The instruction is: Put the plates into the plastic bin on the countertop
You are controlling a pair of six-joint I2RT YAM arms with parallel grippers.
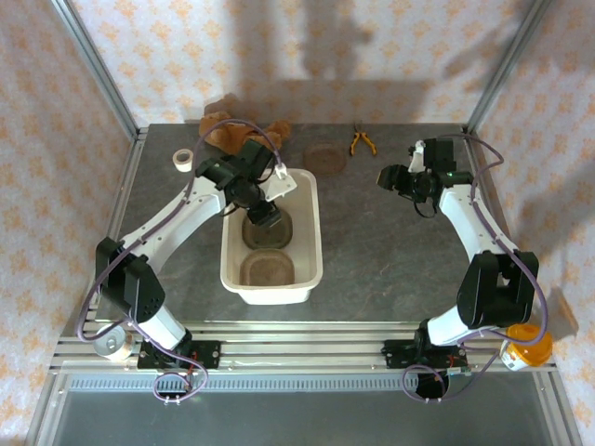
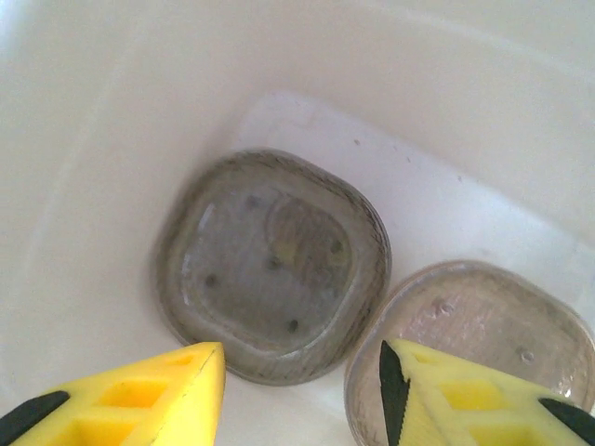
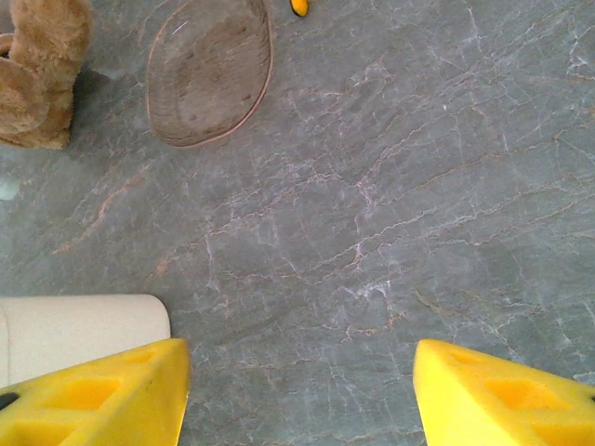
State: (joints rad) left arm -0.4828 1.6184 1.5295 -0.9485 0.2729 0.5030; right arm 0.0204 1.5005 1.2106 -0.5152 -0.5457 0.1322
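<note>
1. the left arm (image 1: 177, 218) stretches diagonally from its base at lower left toward the frame's centre, and its wrist bends down into the plastic bin (image 1: 311, 232).
2. the left claw (image 1: 267, 218) hangs inside the bin with its yellow fingers (image 2: 177, 390) spread and nothing between them.
3. two plates lie flat on the bin floor: the upper plate (image 1: 275, 241) under the claw and the lower plate (image 1: 268, 269) nearer the bottom edge.
4. the right arm (image 1: 474, 232) rises from lower right, and its wrist is turned left above the bare countertop (image 1: 390, 260).
5. the right claw (image 3: 300, 358) is wide apart and empty.
6. a third plate (image 1: 325, 158) sits on the countertop above the bin, beside the pliers (image 1: 361, 141).
</note>
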